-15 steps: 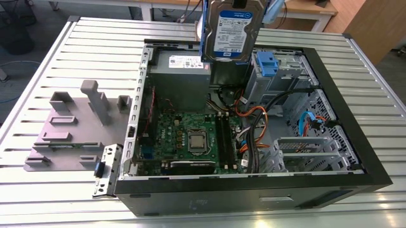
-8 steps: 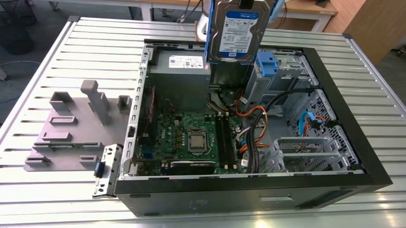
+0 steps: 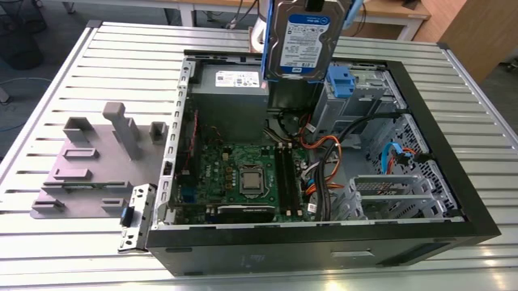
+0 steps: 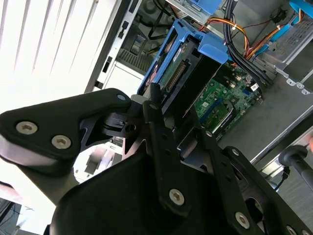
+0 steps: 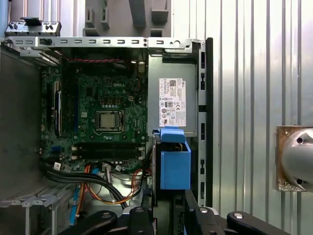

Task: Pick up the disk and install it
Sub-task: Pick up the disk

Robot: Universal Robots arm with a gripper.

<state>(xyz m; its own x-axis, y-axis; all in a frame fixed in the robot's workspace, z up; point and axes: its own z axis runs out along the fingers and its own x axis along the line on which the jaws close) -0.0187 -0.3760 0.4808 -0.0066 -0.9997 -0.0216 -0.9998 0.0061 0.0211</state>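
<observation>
1. The gripper [image 4: 173, 110] is black. In the second wrist view its two fingers [image 4: 155, 105] are closed tight on the disk [image 4: 183, 63], one on each side.
2. In the exterior view the disk [image 3: 304, 39] hangs up in the air over the open computer case [image 3: 324, 236]. It stands on end, and its blue-and-white label faces the camera.
3. Blue rails run down both long sides of the disk.
4. In the first wrist view the blue end of the disk [image 5: 174, 164] points down into the case. It sits over the edge of the grey power-supply box [image 5: 171, 103], just beside the green motherboard [image 5: 98, 117].
5. The case lies on its side with its cover off, on a table [image 3: 97, 254] made of metal slats.
6. A tall blue latch [image 3: 341, 82] stands in the case near the disk. Orange wires [image 3: 319, 145] lie beside the motherboard.
7. A silver drive cage [image 3: 389, 194] sits in the case, on the exterior view's right.
8. A grey holder [image 3: 89, 163] with small posts lies on the table beside the case, on the exterior view's left.
</observation>
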